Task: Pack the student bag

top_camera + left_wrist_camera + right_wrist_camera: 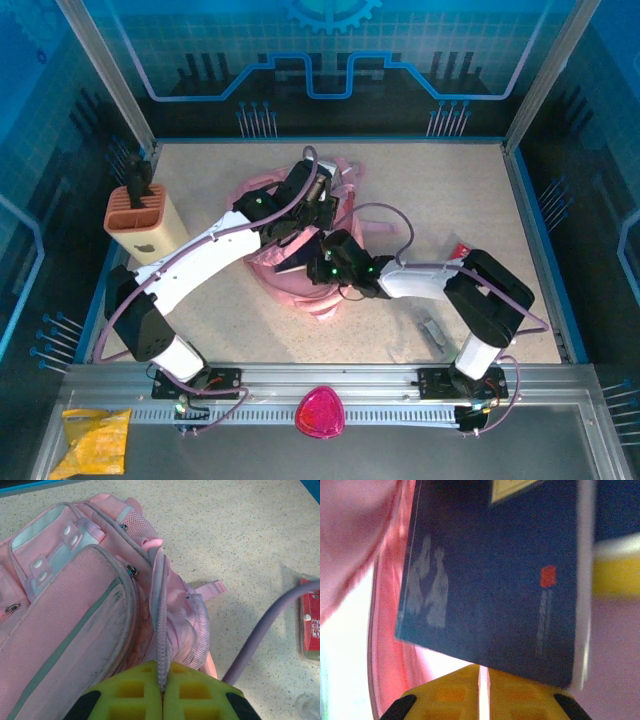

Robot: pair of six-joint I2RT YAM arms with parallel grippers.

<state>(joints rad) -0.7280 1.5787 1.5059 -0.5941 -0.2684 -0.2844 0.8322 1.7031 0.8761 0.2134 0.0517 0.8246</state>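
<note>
I am on the loading step. The student bag lies slumped in the middle of the tabletop, and both arms meet over it.

My left end effector is pressed together on the bag's grey-lilac zip edge. The strip runs straight into the closed pads and rises taut from the bag's side. I take that as the mouth being held up and open.

My right end effector sits at the bag's near side. Its fingers are drawn almost together, with a bright sliver between them and nothing I can make out in that gap. A dark blue book hangs tilted just past the tips, with pink bag fabric curving round its left side, so I judge the book to be partly inside the bag. Its lower edge is right at the tips, but I cannot tell whether they nip it or merely rest against it.

For the next move I want the left pinch kept firm so the mouth does not fold shut. The right arm should press the book deeper along the bag's inner wall, in line with the tilt so a corner does not catch the lining. A red packet lies right of the bag and looks like a later item.
</note>
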